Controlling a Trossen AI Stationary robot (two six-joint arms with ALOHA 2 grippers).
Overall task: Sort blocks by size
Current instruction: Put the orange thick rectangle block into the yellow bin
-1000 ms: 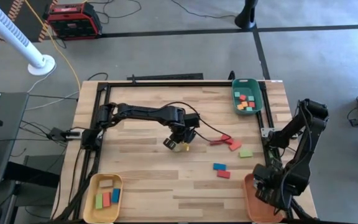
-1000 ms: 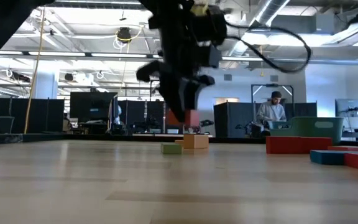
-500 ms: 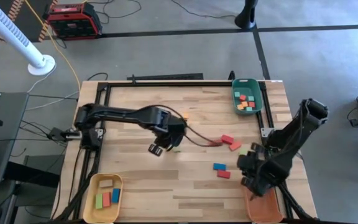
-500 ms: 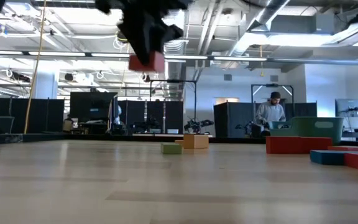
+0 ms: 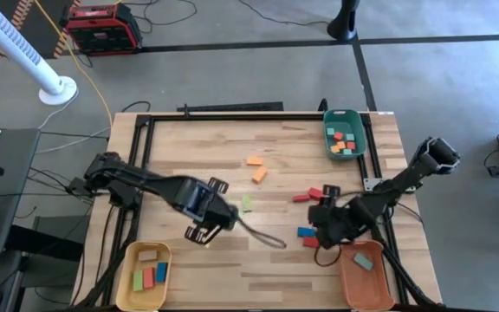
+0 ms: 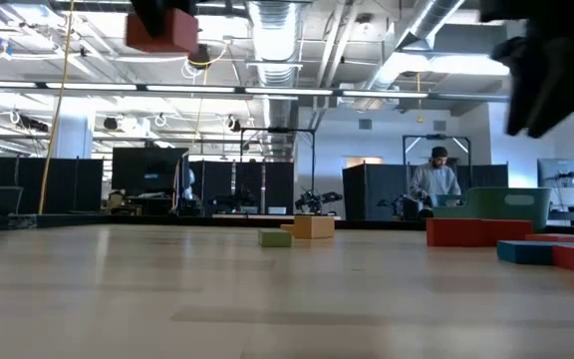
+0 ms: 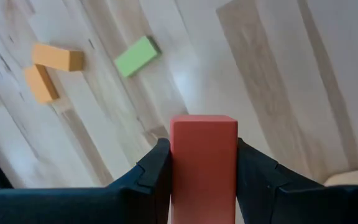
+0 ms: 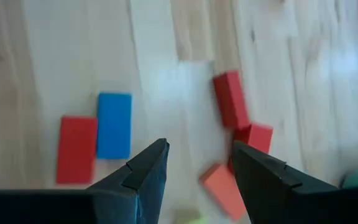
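Nearest the front edge of the table [image 5: 197, 147] sit two trays: a yellow tray [image 5: 145, 276] at the left corner holding tan, green, orange and blue blocks, and an orange tray [image 5: 366, 276] at the right corner with one green block [image 5: 364, 259] in it. Just behind the yellow tray, the left gripper [image 5: 204, 227] hangs above the wood with its fingers clamped on a red block [image 7: 204, 163], which the low view shows lifted well clear of the tabletop [image 6: 162, 30]. Level with it on the right, the right gripper [image 5: 326, 227] hovers above a blue block [image 8: 114, 125] and a red block [image 8: 76, 148] that lie side by side, touching; its fingers stand apart with nothing between them. A little farther back, more red blocks [image 8: 230, 99] lie clustered near the right gripper, and a small green block [image 7: 135, 56] lies alone near the middle of the table. Beyond that, two orange blocks [image 5: 255, 167] sit close together, end to corner. At the far right corner a green tray [image 5: 345, 134] holds a heap of small orange, red and green blocks. In the room behind the table, a person [image 6: 436, 184] stands among dark partitions.
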